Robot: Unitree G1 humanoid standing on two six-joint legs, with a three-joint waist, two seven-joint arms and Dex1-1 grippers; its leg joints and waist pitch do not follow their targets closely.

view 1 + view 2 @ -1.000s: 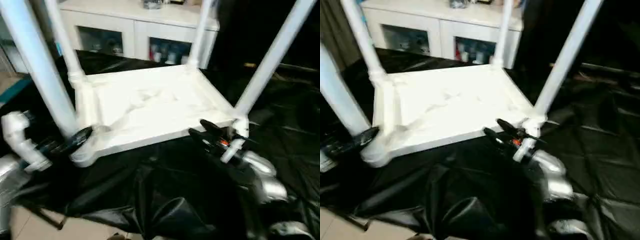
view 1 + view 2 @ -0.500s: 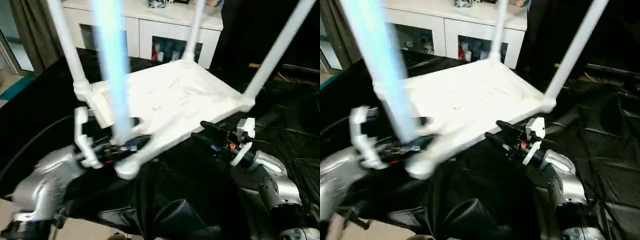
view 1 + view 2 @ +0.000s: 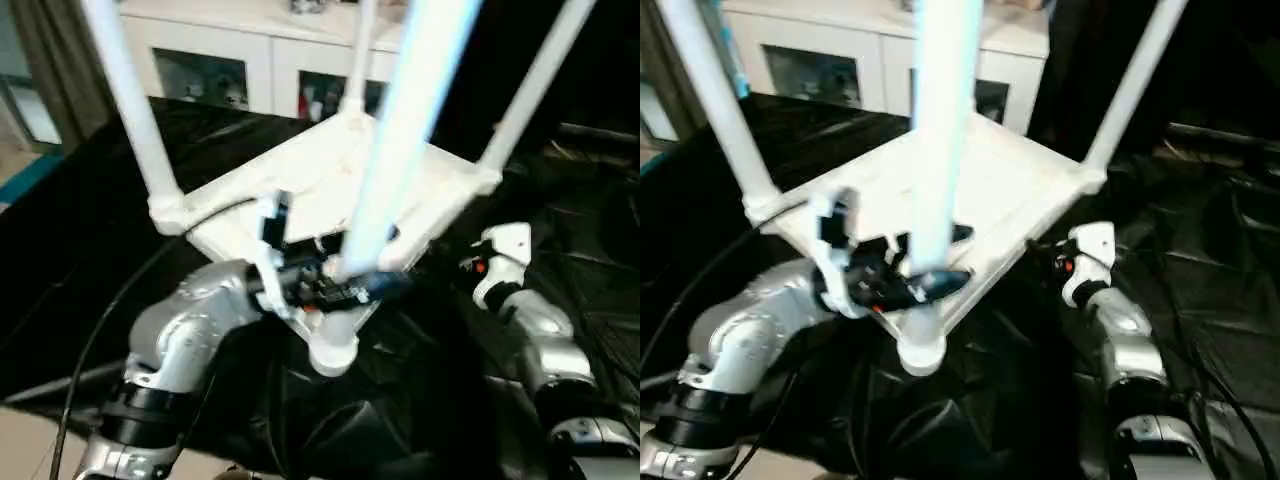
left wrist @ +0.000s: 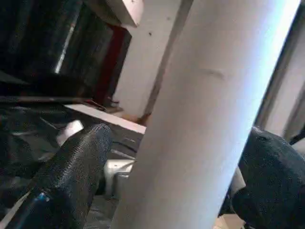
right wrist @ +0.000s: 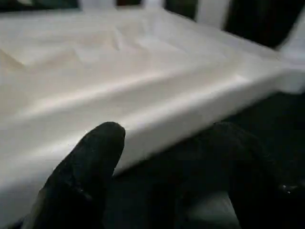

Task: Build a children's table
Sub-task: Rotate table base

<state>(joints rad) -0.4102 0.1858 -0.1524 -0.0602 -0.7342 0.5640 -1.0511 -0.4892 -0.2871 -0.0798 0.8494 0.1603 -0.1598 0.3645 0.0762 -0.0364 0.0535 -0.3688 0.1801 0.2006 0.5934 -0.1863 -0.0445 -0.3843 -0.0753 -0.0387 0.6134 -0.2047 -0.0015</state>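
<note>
children's table (image 3: 330, 180): swung round on black tabletop (image 3: 90, 230), near corner now points at robot
left gripper (image 3: 345, 290): moved in w/ leg, fingers (image 4: 71, 176) astride near leg
right gripper (image 5: 162, 176): off far-right leg, now by table edge

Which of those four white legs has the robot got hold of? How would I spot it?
Find the children's table lying upside down on the black cover. The held leg rises from its nearest corner, the left gripper clamped round its base; the other three stand free.
</note>
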